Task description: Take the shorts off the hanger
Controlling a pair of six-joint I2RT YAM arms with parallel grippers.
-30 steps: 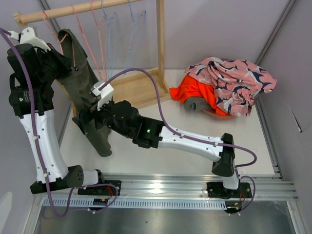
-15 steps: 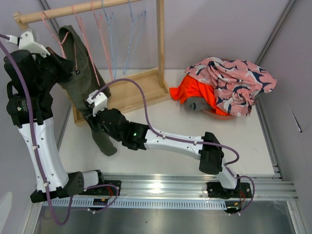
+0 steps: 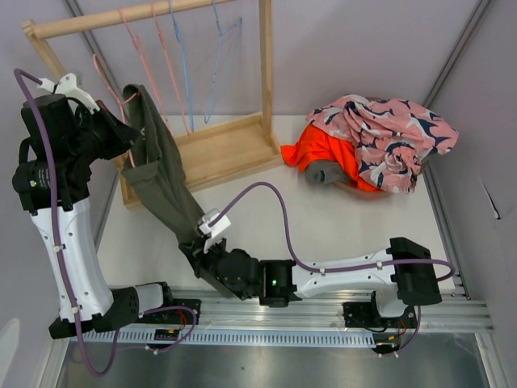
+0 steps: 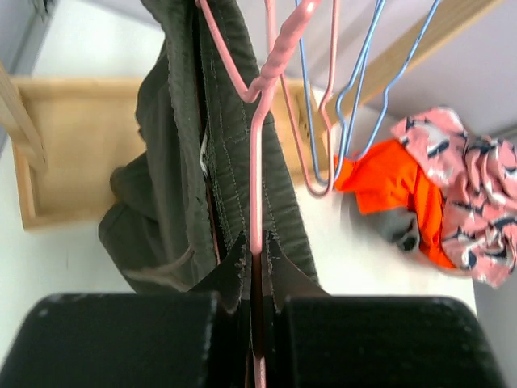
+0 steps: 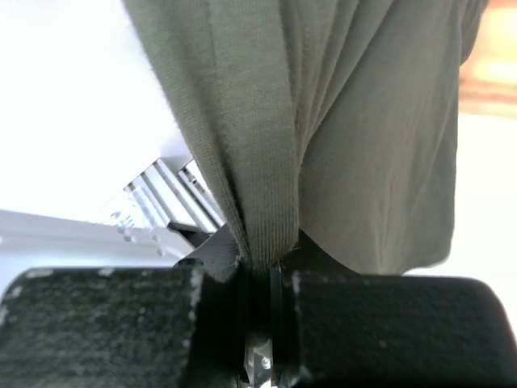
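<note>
The dark olive shorts [image 3: 166, 174] hang on a pink hanger [image 4: 257, 162] and are stretched in a slant from the rack down toward the near edge. My left gripper [image 4: 257, 260] is shut on the hanger's wire just below its twisted neck, at the left of the top view [image 3: 123, 133]. My right gripper [image 3: 196, 242] is shut on a fold of the shorts' lower end [image 5: 266, 202], well above the table, near the rail in the top view. Pink patterned shorts [image 3: 388, 129], orange shorts [image 3: 321, 149] and grey shorts [image 3: 327, 172] lie in a heap at the back right.
A wooden rack stands at the back left, with a top rod [image 3: 121, 18], a post [image 3: 266, 65] and a base tray [image 3: 222, 149]. Bare pink and blue hangers [image 3: 182, 65] hang from the rod. A metal rail [image 3: 323, 307] runs along the near edge.
My right gripper has shut on the olive shorts and pulled back toward the near edge, drawing the fabric taut. The left gripper has shifted the hanger down and rightward.
</note>
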